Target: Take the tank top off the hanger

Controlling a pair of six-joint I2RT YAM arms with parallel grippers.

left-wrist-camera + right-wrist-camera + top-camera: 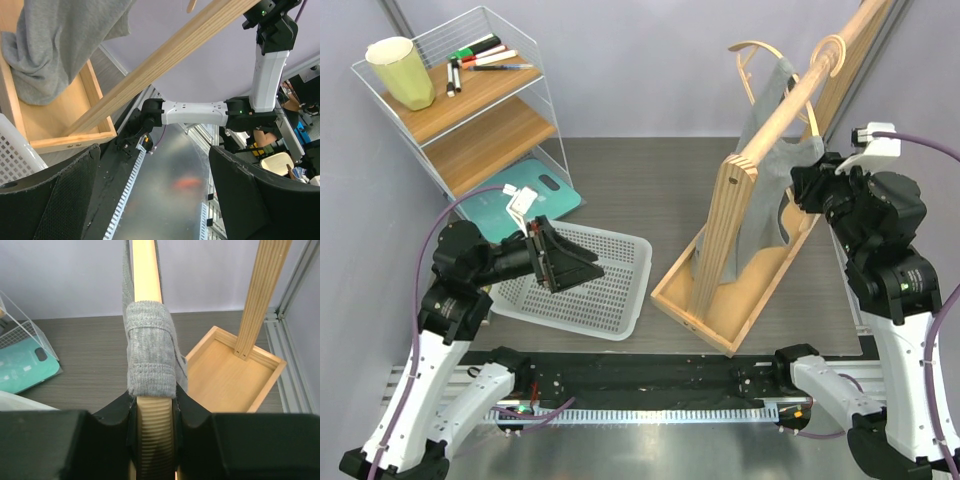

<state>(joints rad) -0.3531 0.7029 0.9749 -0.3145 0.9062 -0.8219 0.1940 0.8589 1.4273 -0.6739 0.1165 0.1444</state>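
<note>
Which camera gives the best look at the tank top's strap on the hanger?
Right wrist: the strap wraps over the hanger just past the right gripper. Top external shows the tank top partly behind the rail; left wrist shows only its lower part.

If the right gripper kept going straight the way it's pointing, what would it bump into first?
The tank top. Its grey strap wraps over the hanger just past the fingertips of the right gripper, which is clamped on that same hanger.

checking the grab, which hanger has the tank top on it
The hanger in the right gripper, tank top strap over it; it's the only hanger.
</note>
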